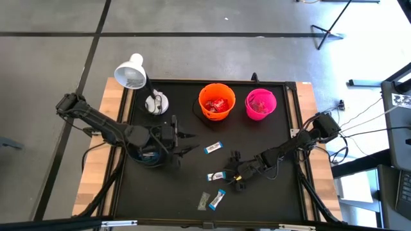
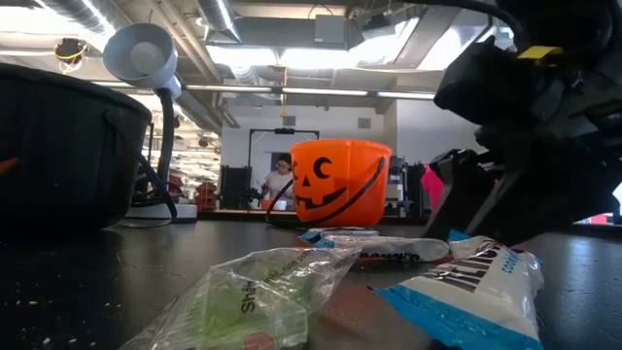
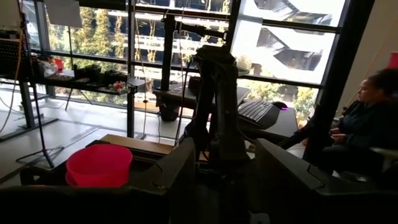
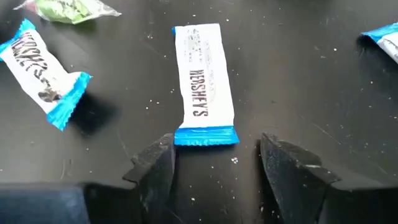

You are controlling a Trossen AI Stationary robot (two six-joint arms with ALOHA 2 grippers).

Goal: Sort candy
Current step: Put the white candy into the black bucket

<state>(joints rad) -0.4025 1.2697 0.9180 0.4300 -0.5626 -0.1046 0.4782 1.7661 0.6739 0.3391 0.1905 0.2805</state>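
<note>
Three blue-and-white candy bars lie flat on the black tabletop before me: one (image 4: 204, 84) just ahead of my spread right fingers (image 4: 155, 165), another (image 4: 45, 71) near it, a clear greenish wrapper (image 4: 71, 9) beyond. Red candy (image 1: 217, 104) fills the orange bucket (image 1: 203, 95).

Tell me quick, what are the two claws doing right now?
Left gripper: open, holding nothing.
Right gripper: open, empty, poised over a blue-and-white candy.
</note>
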